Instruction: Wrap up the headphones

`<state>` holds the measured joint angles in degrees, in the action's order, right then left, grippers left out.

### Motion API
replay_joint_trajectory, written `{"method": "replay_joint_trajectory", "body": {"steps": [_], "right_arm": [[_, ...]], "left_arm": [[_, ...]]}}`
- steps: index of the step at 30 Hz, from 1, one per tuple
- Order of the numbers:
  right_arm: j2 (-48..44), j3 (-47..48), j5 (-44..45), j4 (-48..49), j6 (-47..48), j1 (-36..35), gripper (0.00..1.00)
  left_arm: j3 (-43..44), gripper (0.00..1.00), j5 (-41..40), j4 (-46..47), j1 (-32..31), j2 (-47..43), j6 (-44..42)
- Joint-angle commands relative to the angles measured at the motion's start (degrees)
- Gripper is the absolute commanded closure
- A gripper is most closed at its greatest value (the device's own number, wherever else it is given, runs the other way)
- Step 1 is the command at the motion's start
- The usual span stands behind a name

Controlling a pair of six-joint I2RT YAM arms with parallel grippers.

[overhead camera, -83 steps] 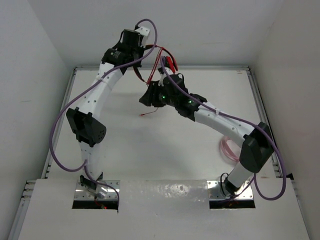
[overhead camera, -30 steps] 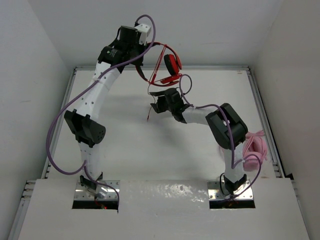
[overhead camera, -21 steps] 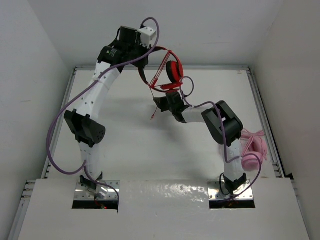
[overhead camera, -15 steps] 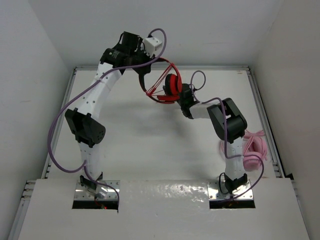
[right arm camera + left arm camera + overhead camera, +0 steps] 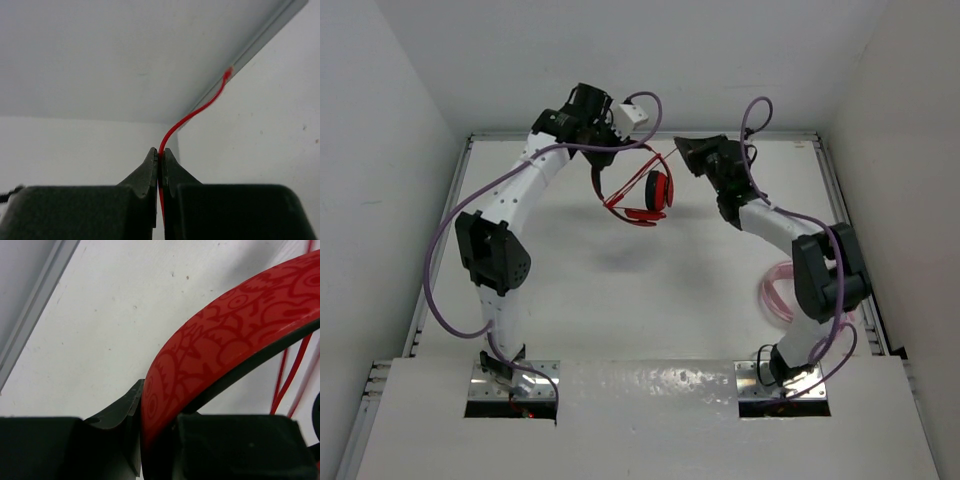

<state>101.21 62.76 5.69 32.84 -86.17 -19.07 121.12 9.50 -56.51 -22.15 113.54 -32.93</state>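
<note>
The red headphones (image 5: 658, 188) hang in the air over the table (image 5: 620, 290), just in front of its back rail (image 5: 770, 135), about opposite the rail's middle. The left gripper (image 5: 160, 422) is clamped on the headband (image 5: 215, 335). In the left wrist view its black fingers (image 5: 117, 415) press on either side of the patterned red band, which has a black lining along its inner edge. That gripper sits on the rail side of the ear cups, close to the back rail.

The right gripper (image 5: 159, 162) is pinched tight on the thin red cable (image 5: 192, 114), the jaws nearly meeting with only the cable between them. Beyond the tips, the cable curves up and ends against the line of the back rail. From above, this gripper is raised near the back rail, right of the headphones and apart from them. A thin red line seems to run between them, though it is too faint to trace surely.

A pair of pink headphones (image 5: 775, 297) lies on the table well forward of the back rail.
</note>
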Motion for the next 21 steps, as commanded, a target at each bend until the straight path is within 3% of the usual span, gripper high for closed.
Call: {"method": "replay_joint_trajectory", "body": {"steps": [1,9,14,17,21], "right_arm": [[-4.8,1.0,4.9,-0.9,16.3,2.6,1.0],[-12.4,-1.5,-2.3,1.3,30.1,2.4,1.0],[-15.0,-2.9,-9.5,3.5,40.8,-1.3,1.0],[-16.8,-2.1,-14.7,0.8,56.2,-6.0,1.0],[-20.0,0.5,-21.2,-11.0,74.8,-13.5,1.0]], "left_arm": [[-2.2,1.0,-3.3,-5.0,-0.2,-4.6,-2.1],[-8.0,1.0,-5.8,-2.9,-0.9,-4.4,-2.6],[-9.9,1.0,-1.5,-3.0,-1.1,-4.3,-1.4],[-12.7,1.0,0.5,-2.3,-1.3,-4.2,-1.0],[-15.0,1.0,3.9,-1.8,-1.3,-4.2,-1.3]]}}
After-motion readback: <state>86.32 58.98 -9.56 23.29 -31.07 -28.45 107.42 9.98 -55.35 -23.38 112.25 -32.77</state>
